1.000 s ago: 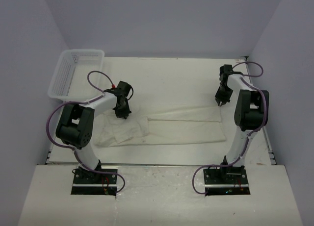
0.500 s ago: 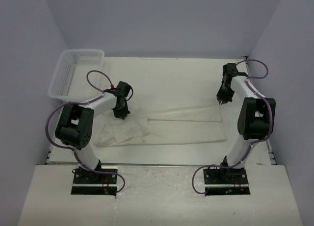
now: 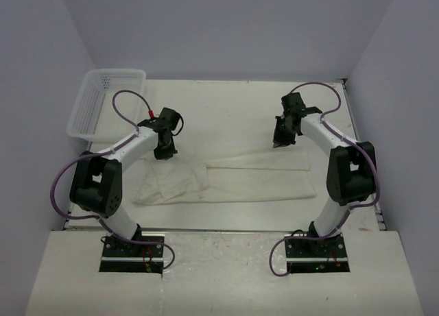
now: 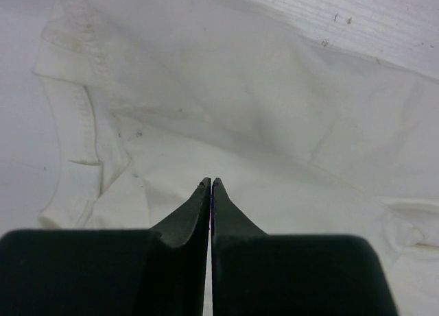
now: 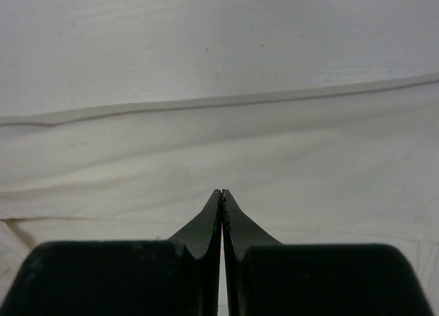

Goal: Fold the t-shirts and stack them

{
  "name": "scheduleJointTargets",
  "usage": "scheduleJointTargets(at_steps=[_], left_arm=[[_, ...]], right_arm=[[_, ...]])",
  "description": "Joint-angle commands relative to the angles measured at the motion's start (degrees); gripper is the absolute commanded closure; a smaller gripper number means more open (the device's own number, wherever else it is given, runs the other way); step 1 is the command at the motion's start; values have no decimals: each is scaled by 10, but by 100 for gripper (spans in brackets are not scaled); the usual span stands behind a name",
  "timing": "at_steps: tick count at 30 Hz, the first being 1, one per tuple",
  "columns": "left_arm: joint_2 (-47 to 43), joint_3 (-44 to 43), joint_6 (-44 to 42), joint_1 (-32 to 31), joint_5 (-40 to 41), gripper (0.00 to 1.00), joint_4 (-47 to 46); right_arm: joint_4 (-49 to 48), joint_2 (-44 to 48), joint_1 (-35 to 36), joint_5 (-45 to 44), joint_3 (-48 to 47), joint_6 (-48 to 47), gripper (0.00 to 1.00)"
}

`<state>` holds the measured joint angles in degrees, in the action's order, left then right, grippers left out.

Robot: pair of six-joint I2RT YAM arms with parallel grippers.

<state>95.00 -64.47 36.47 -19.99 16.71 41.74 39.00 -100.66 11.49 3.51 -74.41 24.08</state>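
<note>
You see the t-shirt [image 3: 233, 179] in the middle of the surface [image 3: 226, 103], folded to a long band. Its long axis runs left to right, with the crumpled end at the left. Your left tool [image 3: 164, 154] and right tool [image 3: 277, 144] have their jaws together and hold nothing. Compared with one second before, the right tool is further left, over the band's upper edge.

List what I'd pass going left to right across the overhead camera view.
white mesh basket → left gripper → right gripper. The t-shirt stretches sideways past both grippers, so it has no single place in the order.
</note>
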Motion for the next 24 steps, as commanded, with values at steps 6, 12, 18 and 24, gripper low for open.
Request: scheduleJointTargets(at_steps=[6,12,18,24], left_arm=[[9,-6,21,5,25,100,11],[62,-25,27,6,5,100,-1],[113,-57,28,6,1,100,-1],[162,-99,21,6,-5,100,7]], right_arm=[[-24,-37,42,18,-1,-13,100],[-24,-44,52,22,1,-8,100],[-37,-53,71,15,28,10,100],[-46,-83,92,15,44,35,100]])
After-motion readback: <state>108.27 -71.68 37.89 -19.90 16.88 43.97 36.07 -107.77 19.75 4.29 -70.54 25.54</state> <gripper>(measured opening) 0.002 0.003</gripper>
